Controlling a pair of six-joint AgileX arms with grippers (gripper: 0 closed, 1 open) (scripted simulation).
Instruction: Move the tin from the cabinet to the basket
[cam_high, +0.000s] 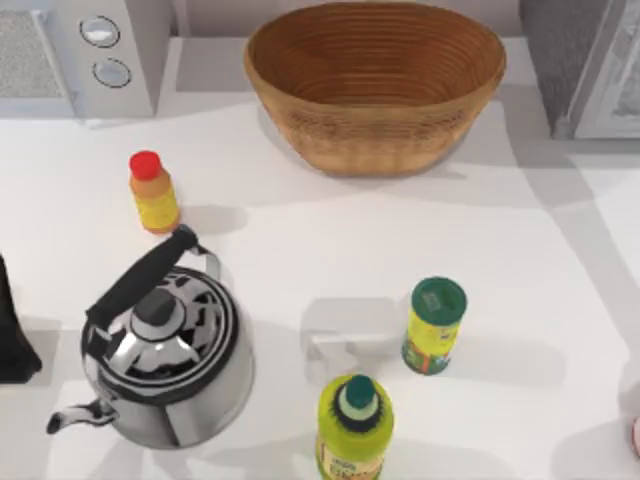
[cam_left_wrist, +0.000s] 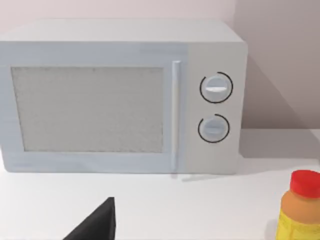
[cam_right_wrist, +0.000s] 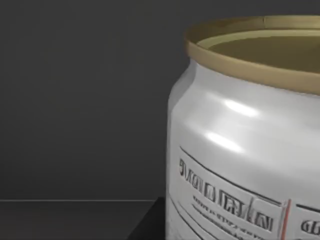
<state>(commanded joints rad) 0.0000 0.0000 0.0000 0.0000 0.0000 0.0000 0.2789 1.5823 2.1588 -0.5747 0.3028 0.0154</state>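
Right gripper (cam_right_wrist: 148, 226): positioned inside cabinet (cam_high: 572, 60), low beside tin (cam_right_wrist: 245, 140); open or closed, could not be told. Tin: stood upright within cabinet, dark wall behind. Basket (cam_high: 375, 90): sat just left of cabinet. Left gripper (cam_left_wrist: 95, 225): parked well left of cabinet, facing microwave (cam_left_wrist: 120, 95); grip likewise not discernible.
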